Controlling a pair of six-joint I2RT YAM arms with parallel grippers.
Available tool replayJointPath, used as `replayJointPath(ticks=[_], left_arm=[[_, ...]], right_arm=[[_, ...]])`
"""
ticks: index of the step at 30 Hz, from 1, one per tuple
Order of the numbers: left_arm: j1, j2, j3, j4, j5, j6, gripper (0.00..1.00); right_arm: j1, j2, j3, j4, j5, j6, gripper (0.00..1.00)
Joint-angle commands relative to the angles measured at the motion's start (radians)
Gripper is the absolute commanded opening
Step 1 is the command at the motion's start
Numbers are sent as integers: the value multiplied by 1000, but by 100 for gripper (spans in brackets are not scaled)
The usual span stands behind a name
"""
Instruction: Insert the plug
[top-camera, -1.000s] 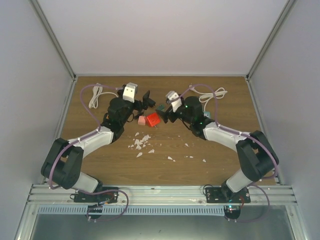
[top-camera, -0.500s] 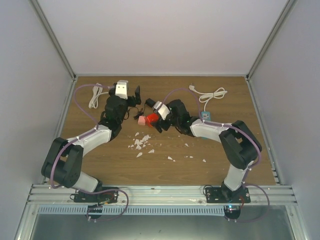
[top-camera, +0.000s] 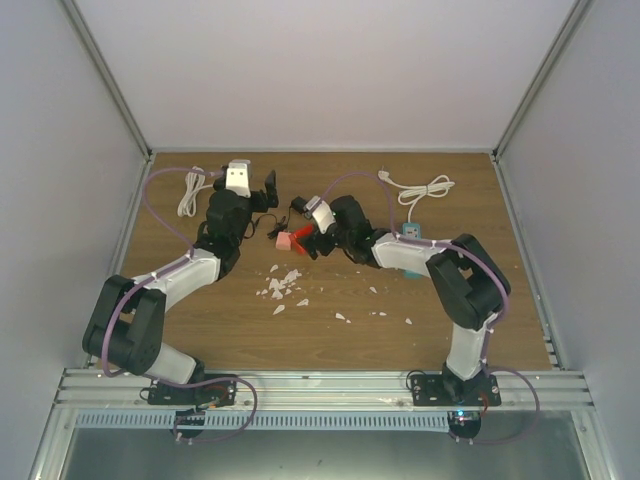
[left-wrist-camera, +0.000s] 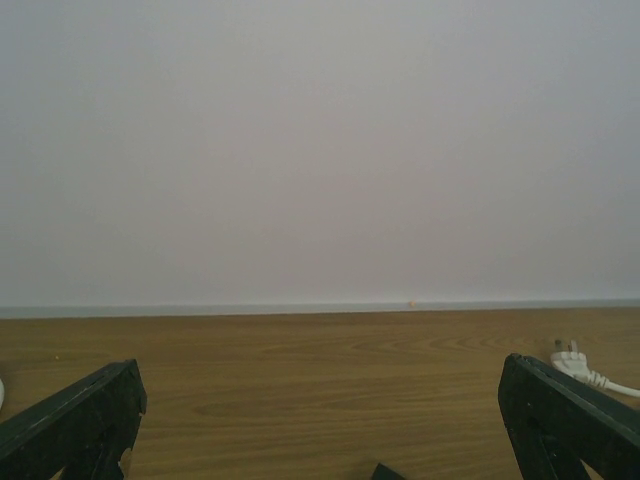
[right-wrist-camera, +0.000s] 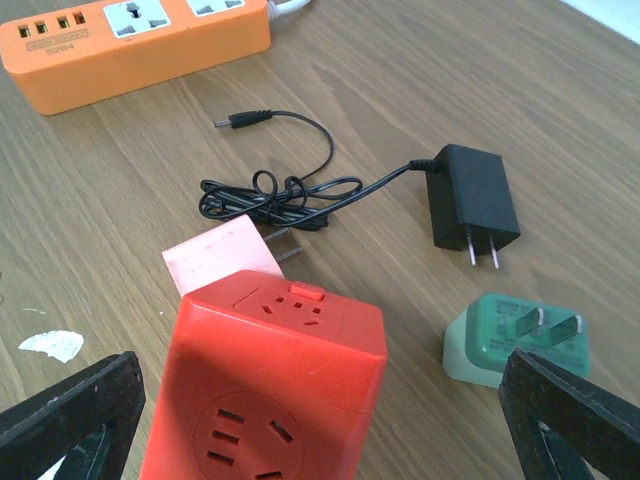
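Observation:
A black adapter plug (right-wrist-camera: 474, 207) with two prongs and a coiled black cable (right-wrist-camera: 275, 187) lies on the wooden table (right-wrist-camera: 560, 120). A green two-prong plug (right-wrist-camera: 515, 340) lies to its right. A red cube socket (right-wrist-camera: 270, 390) stands between the wide-open fingers of my right gripper (right-wrist-camera: 322, 380), which do not touch it. A pink block (right-wrist-camera: 212, 257) sits just left of the cube. From above, my right gripper (top-camera: 306, 238) is at the red cube (top-camera: 303, 237). My left gripper (top-camera: 268, 190) is open and holds nothing, facing the back wall in its wrist view (left-wrist-camera: 322, 385).
An orange power strip (right-wrist-camera: 130, 40) lies at the far left of the right wrist view. A teal strip (top-camera: 413, 232) with a white cable (top-camera: 425, 190) lies at the right, another white cable (top-camera: 190, 190) at the left. White crumbs (top-camera: 283, 286) are scattered mid-table.
My right arm has swung left and down, bringing its open gripper around the red cube. My left gripper has drawn back to the left, away from the cube.

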Motion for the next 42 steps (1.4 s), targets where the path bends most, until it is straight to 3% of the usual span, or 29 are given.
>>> replayJointPath(ticks=[1,8,19,27,34,37,42], left_arm=[[15,-19,-1,30,9,-16,99],[26,-16,3,21,22,-26,99],[39,-8,13,7,40,-36,99],[54,-17,11,-4,50,-45,99],[77,-35,1,-8,80,-60,99],[87,-36,1,-13,100,-65,99],[106,-48,-11,-10,122,-70,99]], right_arm=[[33,32,23,1,-1,40,99],[72,62,28,-6,61,79,99],[73,131,89,-44,150,134,90],[73,86,65,-52,182,132,57],[98,-118,-56,-86,214,150,49],[170,-164,-106,-133,277,151,43],[283,-201,-167,-226,376,219,43]])
